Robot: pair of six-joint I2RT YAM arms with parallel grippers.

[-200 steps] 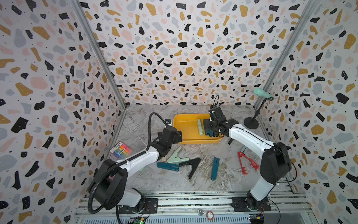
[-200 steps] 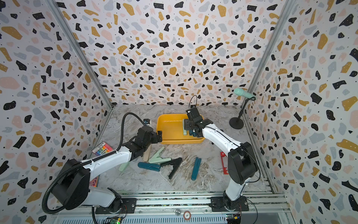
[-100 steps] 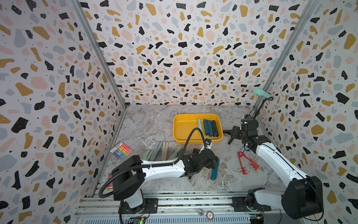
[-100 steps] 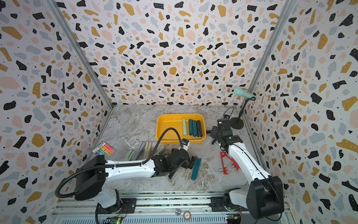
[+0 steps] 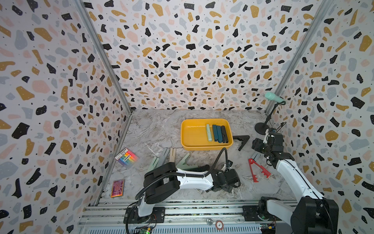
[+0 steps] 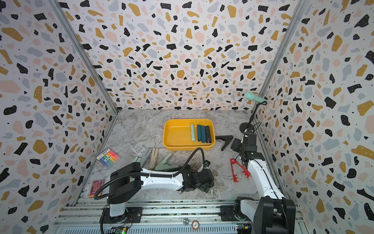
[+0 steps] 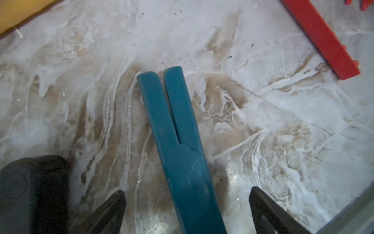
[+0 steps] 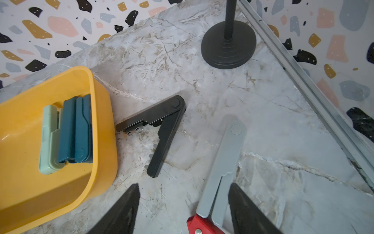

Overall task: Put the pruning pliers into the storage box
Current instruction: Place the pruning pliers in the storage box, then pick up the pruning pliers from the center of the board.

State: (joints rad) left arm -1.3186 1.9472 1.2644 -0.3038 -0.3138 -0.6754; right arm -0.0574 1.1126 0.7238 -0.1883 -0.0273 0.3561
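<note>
Marble-pattern table (image 5: 153, 129). Teal pliers (image 7: 178, 131) flat on it, between left claw (image 7: 187, 202) fingers, clear of both. Grey pliers (image 8: 224, 162) between right claw (image 8: 184, 188) fingers, close to one, end touching red pliers (image 7: 319, 38). Black pliers (image 8: 159, 125), splayed, ahead of right claw, just beside yellow storage box (image 8: 103, 131). Black stand base (image 8: 228, 46) farther ahead. Mint pliers (image 5: 183, 163), beige pliers (image 5: 172, 155), striped packet (image 5: 126, 158) well apart from both claws.

At least twelve pruning pliers (image 5: 209, 132), one storage box (image 5: 194, 135), one microphone (image 5: 273, 97).
</note>
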